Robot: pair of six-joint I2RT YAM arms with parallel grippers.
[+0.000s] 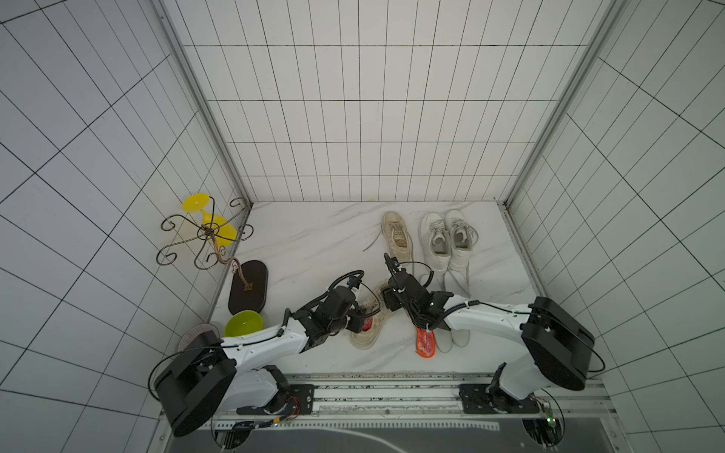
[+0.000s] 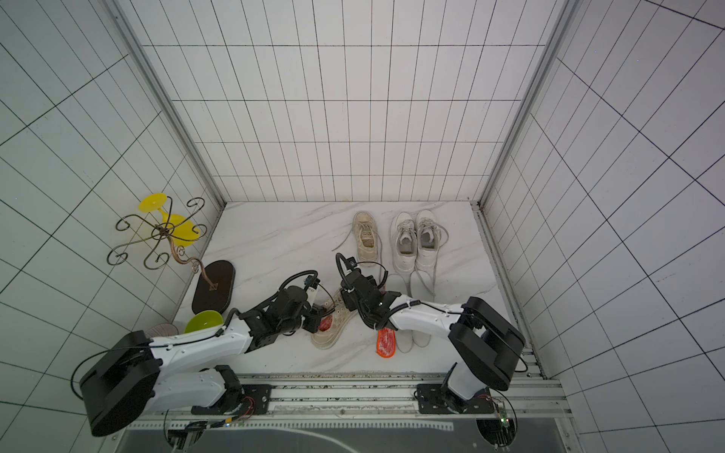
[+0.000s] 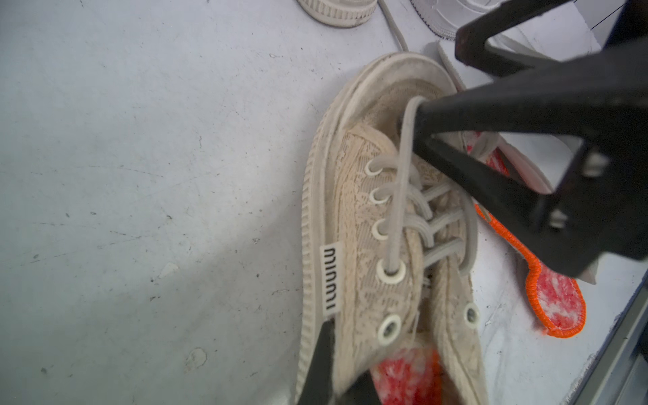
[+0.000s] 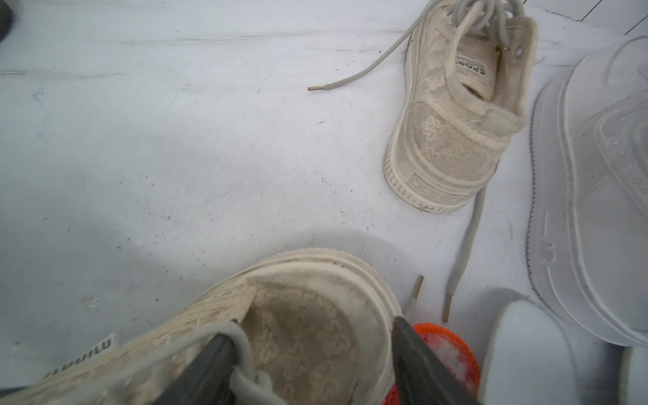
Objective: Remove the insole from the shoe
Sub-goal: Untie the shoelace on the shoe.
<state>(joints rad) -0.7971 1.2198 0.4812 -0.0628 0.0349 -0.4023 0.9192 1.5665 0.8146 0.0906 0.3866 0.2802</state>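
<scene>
Left wrist view: my left end effector (image 3: 342, 354) is pinched tight on the side wall of the beige shoe (image 3: 368, 210), one finger outside and one inside. The red-orange insole (image 3: 406, 375) lies inside the shoe, showing at the heel opening. My right end effector (image 4: 308, 329) stands wide astride the toe, one finger against the laces (image 4: 242, 350). A second insole (image 3: 557, 301) lies on the counter (image 3: 140, 175) just beside the shoe.
</scene>
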